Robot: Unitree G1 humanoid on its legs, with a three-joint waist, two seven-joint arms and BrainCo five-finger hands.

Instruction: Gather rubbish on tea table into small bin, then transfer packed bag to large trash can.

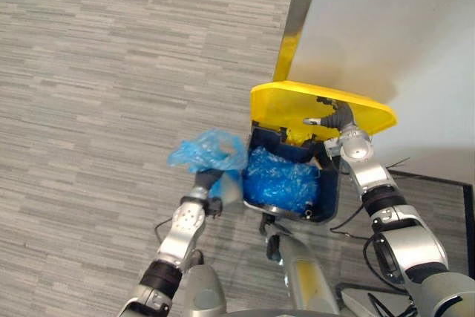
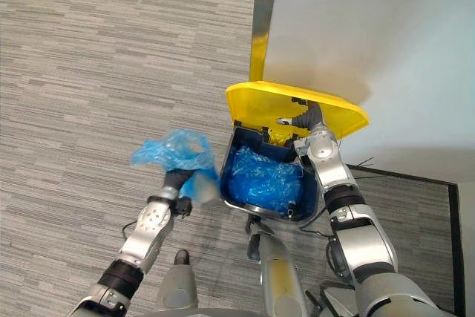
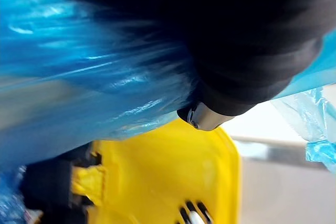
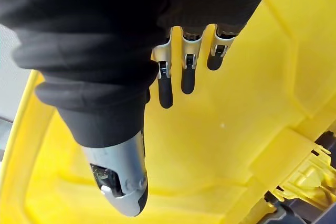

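Lid, yellow, stands raised over the large trash can, and I see my right hand laid against its underside with fingers straight and relaxed, gripping nothing. The packed blue bag sits bunched at my left hand, above the grey carpet just beside the can's left wall and not yet inside it. That hand is buried in the plastic, closed on the bag; a blue liner fills the can.
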